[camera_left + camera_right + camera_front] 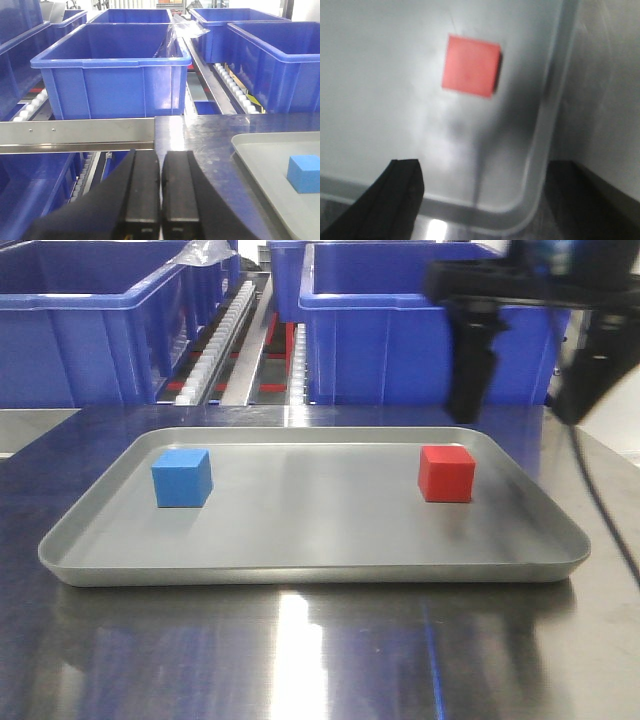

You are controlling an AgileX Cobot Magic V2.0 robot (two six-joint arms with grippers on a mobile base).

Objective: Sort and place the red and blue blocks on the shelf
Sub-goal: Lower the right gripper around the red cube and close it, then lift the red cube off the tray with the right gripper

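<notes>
Front view faces the tray [300, 575] low; both wrist views share it.

We find the front view bright and evenly lit from above: white glare streaks run down the steel bench [300, 670] and a soft sheen crosses the tray [300, 575]. The blue block [181, 478] and red block [446, 474] are sharp, with faint shadows; the right tool [518, 410] is dark and blurred. The left wrist view is crisp, with highlights on the bin [110, 80] rims, the left tool [160, 160] slightly soft. The right wrist view is smeared throughout, a broad shadow lying beside the red block.
</notes>
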